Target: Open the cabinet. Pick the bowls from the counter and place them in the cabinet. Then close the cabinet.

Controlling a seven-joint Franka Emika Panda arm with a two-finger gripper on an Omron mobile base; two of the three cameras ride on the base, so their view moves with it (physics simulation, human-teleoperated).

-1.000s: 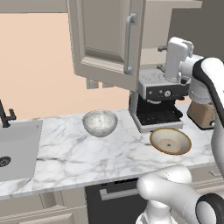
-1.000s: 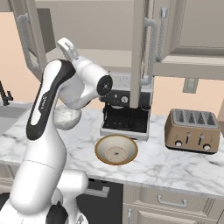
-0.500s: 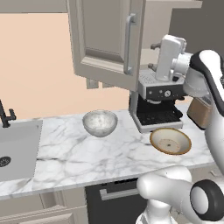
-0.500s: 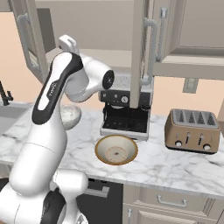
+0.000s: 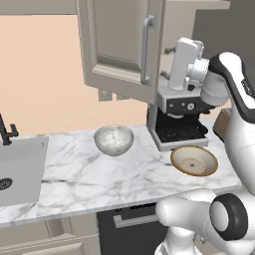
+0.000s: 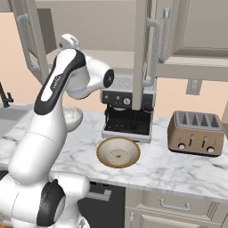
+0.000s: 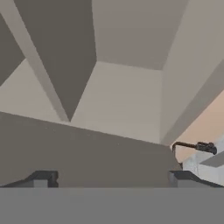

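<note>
Looking along the hand view, the fingers (image 7: 112, 177) stand spread as wide as they go with nothing between them, aimed into the open cabinet (image 7: 127, 100), whose bare inner walls fill most of that view; a dark faucet (image 7: 194, 146) and a bit of the sink edge show at the right. Cabinet doors are swung open: left door (image 5: 122, 47) with its silver bar handle (image 5: 146, 50) hangs out over the tabletop (image 5: 99, 174), right door (image 6: 143, 49) is seen nearly edge-on from the right base camera. Arm is raised, wrist (image 5: 184, 64) up at cabinet height, just above the coffee machine (image 5: 179, 119). Both bowls sit on the marble tabletop, untouched and well apart: grey-white marbled bowl (image 5: 114, 140) left of the coffee machine, near the wall; tan bowl (image 5: 193, 160) with brown rim and cream inside just in front of the machine's drip tray. From the right base camera, the tan bowl (image 6: 118, 152) is near the tabletop's front edge, and a tan toaster (image 6: 195, 132) sits to the right of the machine. Steel sink (image 5: 20, 169) is at the tabletop's left end.
</note>
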